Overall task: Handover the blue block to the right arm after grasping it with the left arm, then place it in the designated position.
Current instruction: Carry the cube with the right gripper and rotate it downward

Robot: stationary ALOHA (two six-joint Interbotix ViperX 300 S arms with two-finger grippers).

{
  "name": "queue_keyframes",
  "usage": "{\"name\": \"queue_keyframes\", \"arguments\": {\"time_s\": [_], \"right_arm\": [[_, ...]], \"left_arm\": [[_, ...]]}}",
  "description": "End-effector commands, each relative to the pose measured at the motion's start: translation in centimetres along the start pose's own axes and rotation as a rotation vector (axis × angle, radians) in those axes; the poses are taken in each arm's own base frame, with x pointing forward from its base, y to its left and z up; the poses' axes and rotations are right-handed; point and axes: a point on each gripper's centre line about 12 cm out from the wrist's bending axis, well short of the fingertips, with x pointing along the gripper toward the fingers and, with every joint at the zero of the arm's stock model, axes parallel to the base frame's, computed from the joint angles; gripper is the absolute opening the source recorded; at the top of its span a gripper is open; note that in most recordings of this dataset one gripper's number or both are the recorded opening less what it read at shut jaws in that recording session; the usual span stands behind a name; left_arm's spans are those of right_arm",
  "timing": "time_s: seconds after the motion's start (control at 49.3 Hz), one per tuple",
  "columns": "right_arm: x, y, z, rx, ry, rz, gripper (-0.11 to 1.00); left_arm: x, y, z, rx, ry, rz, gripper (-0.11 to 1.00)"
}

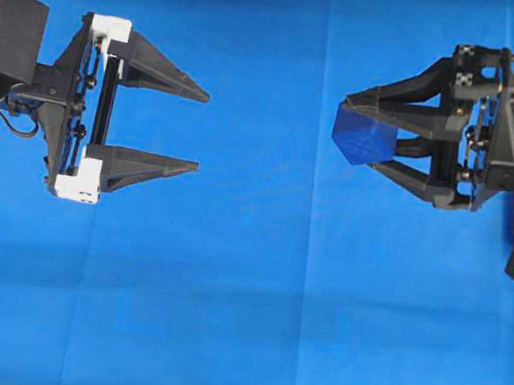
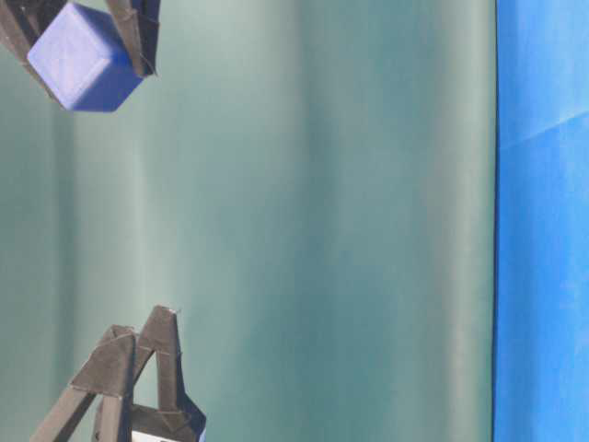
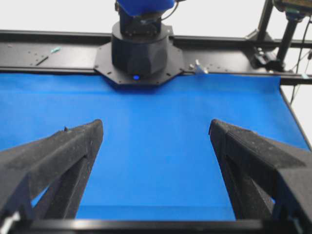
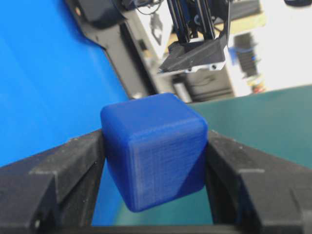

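My right gripper point(image 1: 366, 138) is clamped on the blue block point(image 1: 364, 136), pinched between both fingertips and lifted off the blue cloth point(image 1: 246, 293) covering the bench. My left gripper point(image 1: 201, 130) stands well apart from the block, jaws spread wide with nothing between them, pointing toward it. Between the block and that gripper lies only bare cloth. Behind the block, the right arm's base point(image 3: 140, 51) sits at the cloth's far edge, on a black frame rail point(image 3: 53, 51).
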Motion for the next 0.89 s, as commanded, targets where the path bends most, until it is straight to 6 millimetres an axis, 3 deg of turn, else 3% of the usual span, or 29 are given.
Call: {"name": "queue_keyframes", "arguments": {"time_s": [0.0,0.568,0.872], "right_arm": [[-0.27,-0.61,0.47,0.106,-0.014,-0.012,0.52],[-0.33,-0.58,0.39,0.848,0.002,-0.003,0.52],[-0.34,-0.43,-0.13,0.960,0.049,-0.012,0.52]], "left_arm": [[-0.14,0.06,1.05,0.003,-0.037,0.001,0.93],[-0.08,0.05,1.12,0.007,-0.038,0.001,0.93],[-0.08,0.00,1.12,0.011,-0.038,0.000,0.93]]}}
